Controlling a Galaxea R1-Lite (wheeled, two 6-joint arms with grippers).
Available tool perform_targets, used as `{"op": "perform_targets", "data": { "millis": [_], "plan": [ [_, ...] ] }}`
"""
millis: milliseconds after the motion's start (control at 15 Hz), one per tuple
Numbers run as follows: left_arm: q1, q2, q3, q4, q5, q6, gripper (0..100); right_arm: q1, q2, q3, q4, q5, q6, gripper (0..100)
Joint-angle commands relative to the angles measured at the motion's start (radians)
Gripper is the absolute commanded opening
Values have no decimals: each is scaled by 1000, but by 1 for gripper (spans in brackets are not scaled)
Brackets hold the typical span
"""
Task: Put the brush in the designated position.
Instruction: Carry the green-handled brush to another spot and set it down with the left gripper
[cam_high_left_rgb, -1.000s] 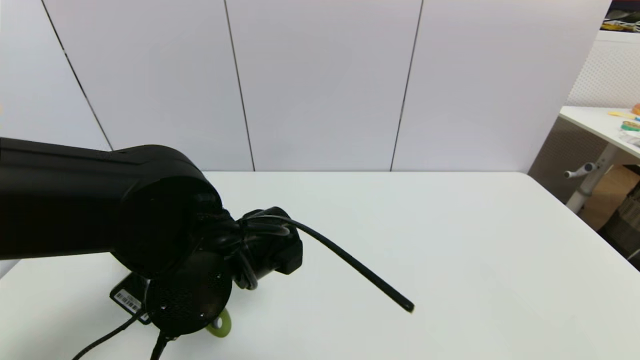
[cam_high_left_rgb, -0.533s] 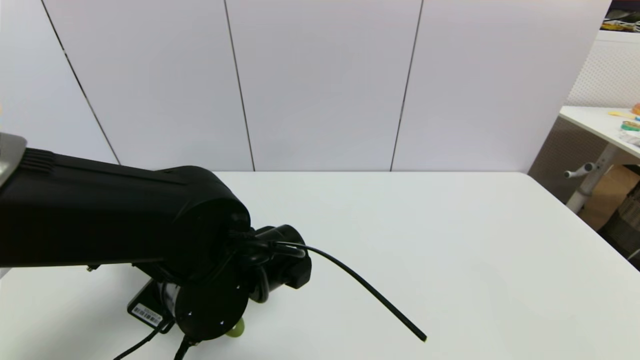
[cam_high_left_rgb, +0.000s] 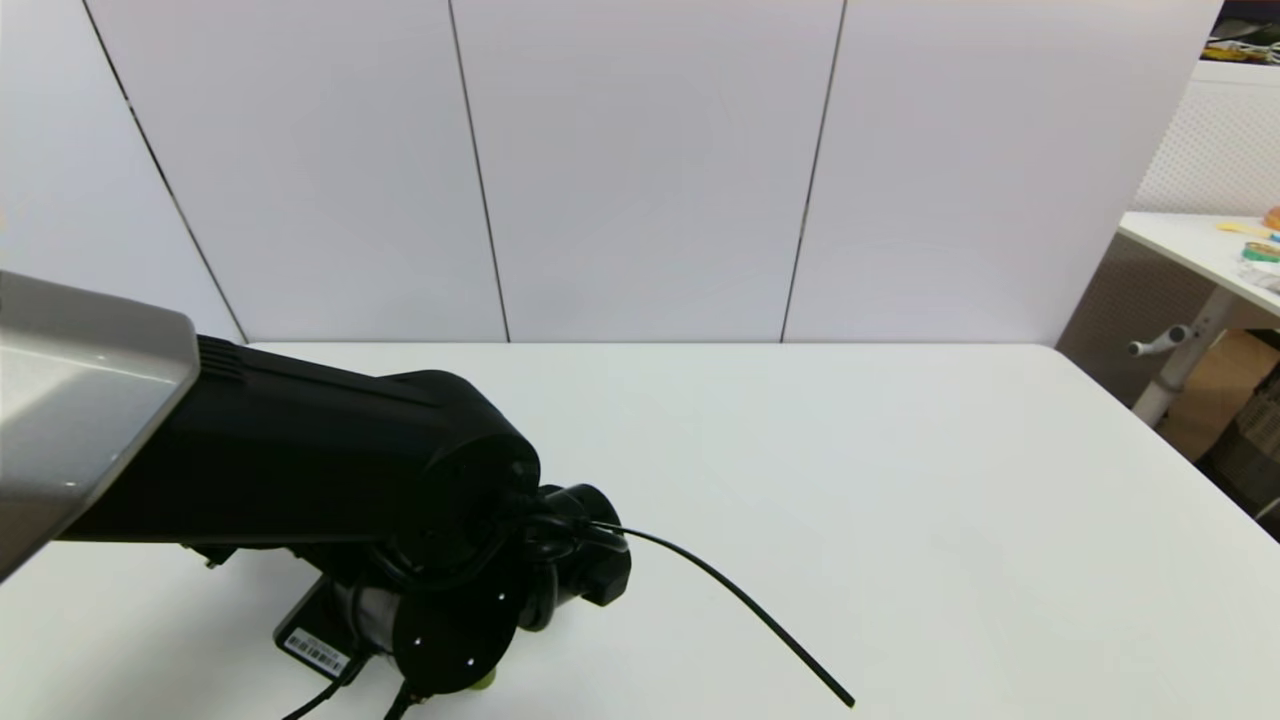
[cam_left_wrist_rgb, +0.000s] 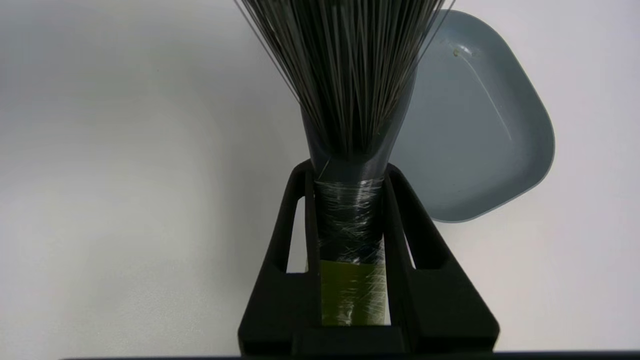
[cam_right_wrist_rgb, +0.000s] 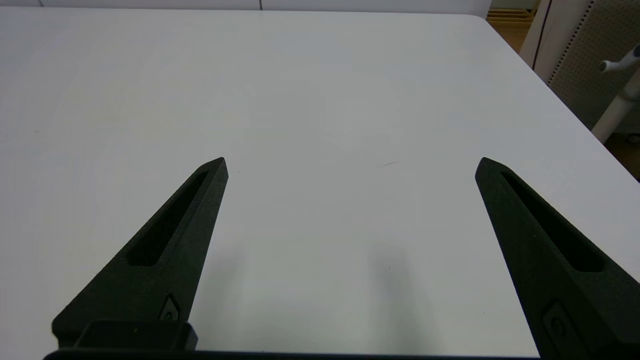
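White table (cam_right_wrist_rgb: 320, 90) lies bare under your right gripper (cam_right_wrist_rgb: 350, 167), fingers spread. Your left gripper (cam_left_wrist_rgb: 348, 172), lower left, pinches the brush (cam_left_wrist_rgb: 350, 100) neck; bristles overlap the grey-blue plate (cam_left_wrist_rgb: 480, 140) and may snag its rim.

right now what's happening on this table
The left gripper is shut on the brush, gripping its neck just above the green handle, bristles pointing toward a grey-blue plate on the white table. The right gripper hangs open over bare table, holding nothing.
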Motion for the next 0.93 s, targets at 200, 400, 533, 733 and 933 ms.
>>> {"op": "perform_targets", "data": {
  "millis": [200, 400, 533, 733, 933],
  "plan": [
    [55, 30, 1, 7, 6, -14, 0, 0, 1, 2, 0, 1, -1, 100],
    [98, 27, 10, 8, 6, -8, 0, 0, 1, 2, 0, 1, -1, 100],
    [116, 24, 9, 20, 6, -14, 0, 0, 1, 2, 0, 1, -1, 100],
    [124, 19, 10, 27, 4, -52, 0, 0, 1, 2, 0, 1, -1, 100],
    [147, 13, 29, 28, -19, -65, 0, 0, 1, 2, 0, 1, -1, 100]
  ]
}}
